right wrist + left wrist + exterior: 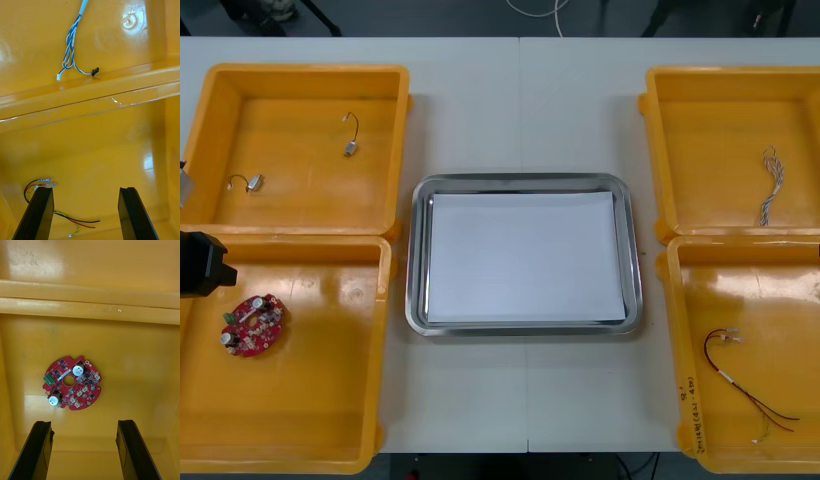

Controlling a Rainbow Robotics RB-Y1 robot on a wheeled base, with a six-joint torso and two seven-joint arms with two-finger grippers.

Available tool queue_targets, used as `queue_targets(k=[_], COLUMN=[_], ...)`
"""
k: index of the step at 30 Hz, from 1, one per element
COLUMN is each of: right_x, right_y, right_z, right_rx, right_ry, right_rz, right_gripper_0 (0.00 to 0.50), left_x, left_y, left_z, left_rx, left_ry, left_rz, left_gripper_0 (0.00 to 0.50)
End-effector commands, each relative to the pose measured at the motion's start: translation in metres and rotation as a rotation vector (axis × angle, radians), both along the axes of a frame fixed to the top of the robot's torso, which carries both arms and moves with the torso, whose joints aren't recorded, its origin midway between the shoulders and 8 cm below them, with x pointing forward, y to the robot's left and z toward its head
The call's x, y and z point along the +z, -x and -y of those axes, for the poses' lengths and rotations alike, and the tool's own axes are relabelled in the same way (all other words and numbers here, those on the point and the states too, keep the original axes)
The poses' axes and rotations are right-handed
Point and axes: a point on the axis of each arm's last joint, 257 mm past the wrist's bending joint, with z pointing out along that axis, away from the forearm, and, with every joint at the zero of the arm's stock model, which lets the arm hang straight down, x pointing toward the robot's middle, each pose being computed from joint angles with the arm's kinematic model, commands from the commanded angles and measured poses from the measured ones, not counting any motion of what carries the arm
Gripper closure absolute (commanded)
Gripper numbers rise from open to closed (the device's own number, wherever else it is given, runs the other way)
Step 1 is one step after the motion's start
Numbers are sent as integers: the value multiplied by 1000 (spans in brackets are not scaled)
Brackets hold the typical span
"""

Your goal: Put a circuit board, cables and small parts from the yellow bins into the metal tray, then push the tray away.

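The round red circuit board [253, 325] [72, 383] lies flat in the near left yellow bin [310, 410]. My left gripper [84, 424] hovers open over that bin's floor, the board a short way beyond its fingertips and untouched. My right gripper [88, 189] stands open over the near right yellow bin [780, 300], holding nothing. The red and yellow cable [745, 385] [41, 185] lies beside one of its fingers [39, 210]. The metal tray [418, 250], white inside, sits between the bins.
Two small metal parts [351, 135] [246, 182] lie in the far left bin [300, 80]. A twisted blue and white cable [772, 185] [71, 52] lies in the far right bin [710, 100]. Part of my left arm [200, 265] shows at the table's left edge.
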Motion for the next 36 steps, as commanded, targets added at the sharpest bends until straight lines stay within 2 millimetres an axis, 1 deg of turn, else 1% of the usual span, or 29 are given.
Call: queue_targets(k=[1,36], right_x=[16,16], right_y=[1,1], right_z=[17,17], right_rx=[4,4], right_ry=[35,35], right_rz=[25,25], right_gripper_0=[0,0], left_x=[9,9], left_y=[5,5], left_z=[-11,-11], left_rx=[-82,-82], left_ry=[-83,-83], left_rz=[7,7], left_gripper_0=[0,0])
